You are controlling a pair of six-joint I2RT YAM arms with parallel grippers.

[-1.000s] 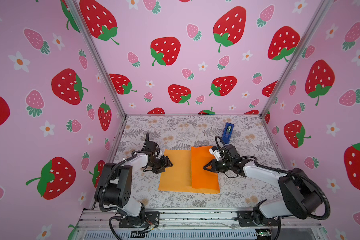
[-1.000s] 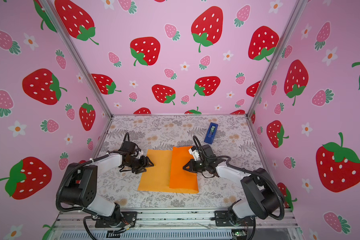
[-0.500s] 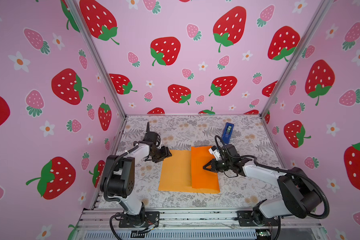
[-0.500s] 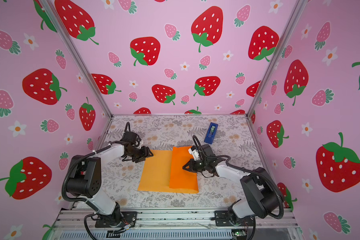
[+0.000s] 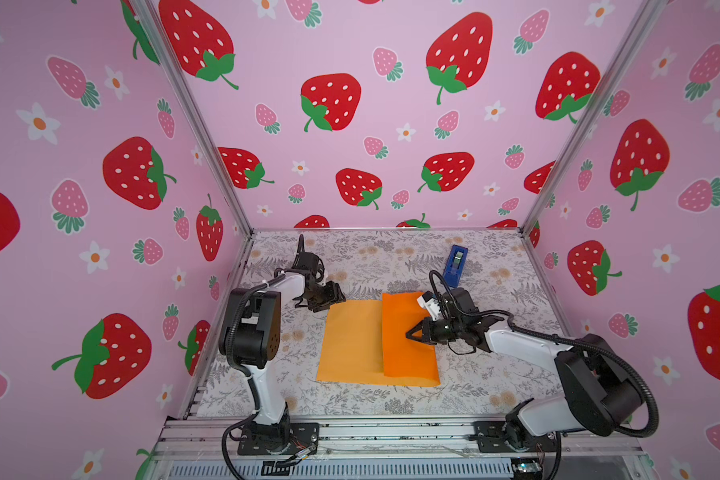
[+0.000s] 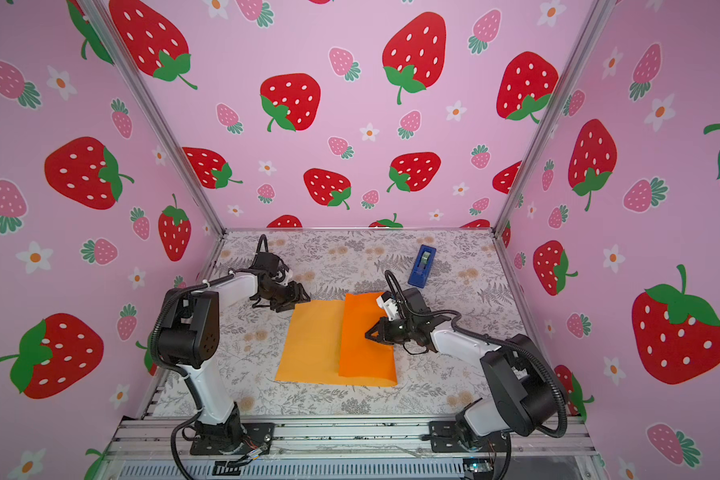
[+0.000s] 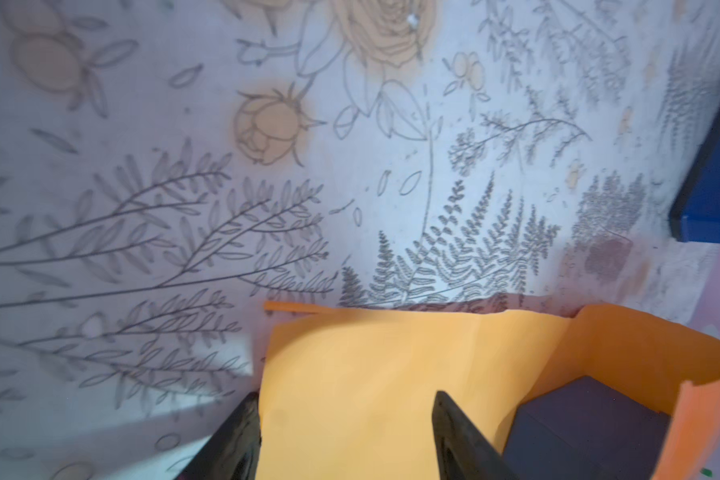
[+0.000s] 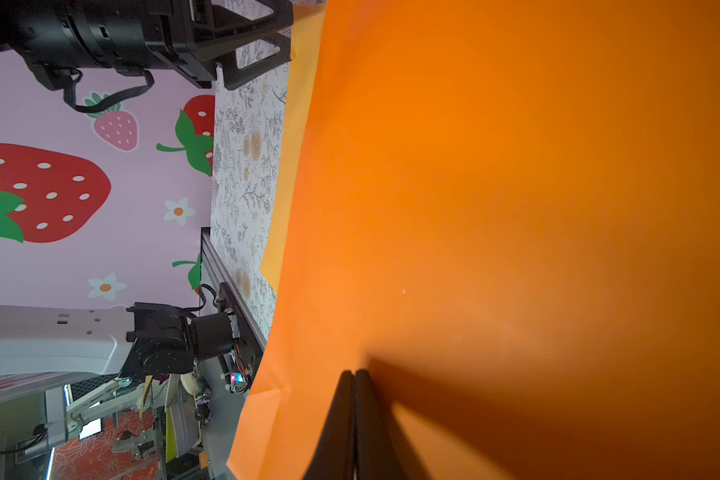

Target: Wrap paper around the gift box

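Paper (image 5: 350,340): orange, one side folded over.
Box (image 7: 591,428): under paper's fold, hidden from above.
Right gripper (image 5: 410,333): closed tight, empty, tips pressing on paper's fold.
Left gripper (image 5: 336,300): jaws apart, empty, at paper's far unfolded corner.
Risks: fold springing open upon lifting of press; corner crumpling or tearing under skewed pinch; sheet dragged, box shifted off-centre.

Gift box (image 7: 591,432) within folded paper (image 5: 350,345); tape dispenser (image 5: 455,266) behind

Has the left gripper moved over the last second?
Yes. The left gripper has moved toward the back wall, along the left edge of the paper up to its far corner.
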